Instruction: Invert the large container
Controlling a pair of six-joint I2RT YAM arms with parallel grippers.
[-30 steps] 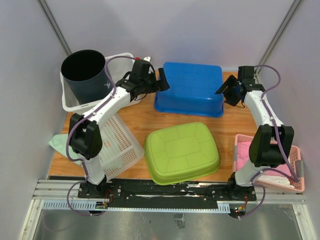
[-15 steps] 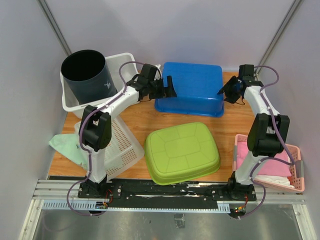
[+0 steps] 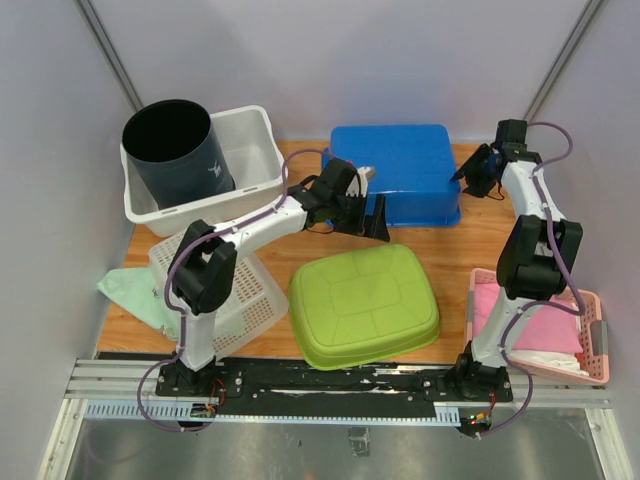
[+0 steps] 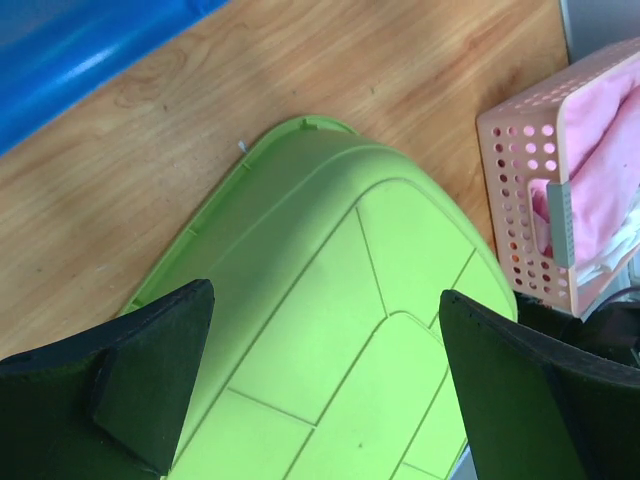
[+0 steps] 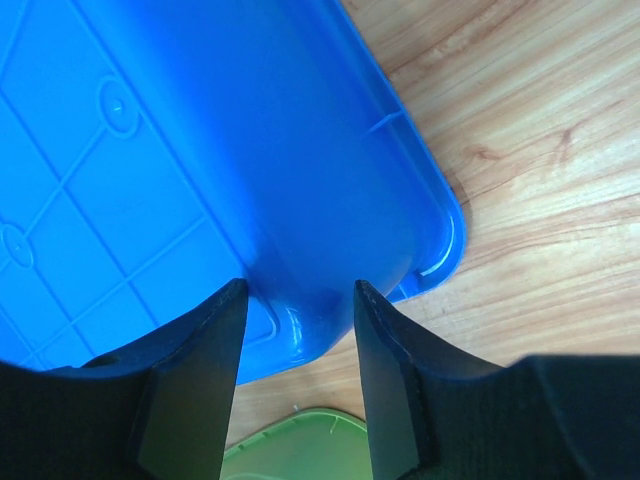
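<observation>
The large container, a blue bin (image 3: 395, 165), lies bottom up at the back of the table; its ribbed underside (image 5: 150, 150) fills the right wrist view. My right gripper (image 3: 467, 178) hovers just off the bin's right end, its jaws (image 5: 300, 288) partly apart with nothing between them; the bin's corner and rim show behind the gap. My left gripper (image 3: 378, 220) is wide open in front of the bin, over the back edge of a green tub. In the left wrist view, that gripper (image 4: 322, 300) frames the green tub (image 4: 330, 320), with the blue bin (image 4: 80, 50) at the top left.
The green tub (image 3: 365, 305) lies bottom up at the front centre. A black bucket (image 3: 170, 150) stands in a white bin (image 3: 250, 150) at the back left. A white mesh basket (image 3: 235, 285) and green cloth (image 3: 125, 285) lie at the left, a pink basket (image 3: 540, 320) at the right.
My left arm swung from the blue bin's left end round to its front, over the green tub. The bin shifted right. My right gripper drew back to the right and its jaws narrowed.
</observation>
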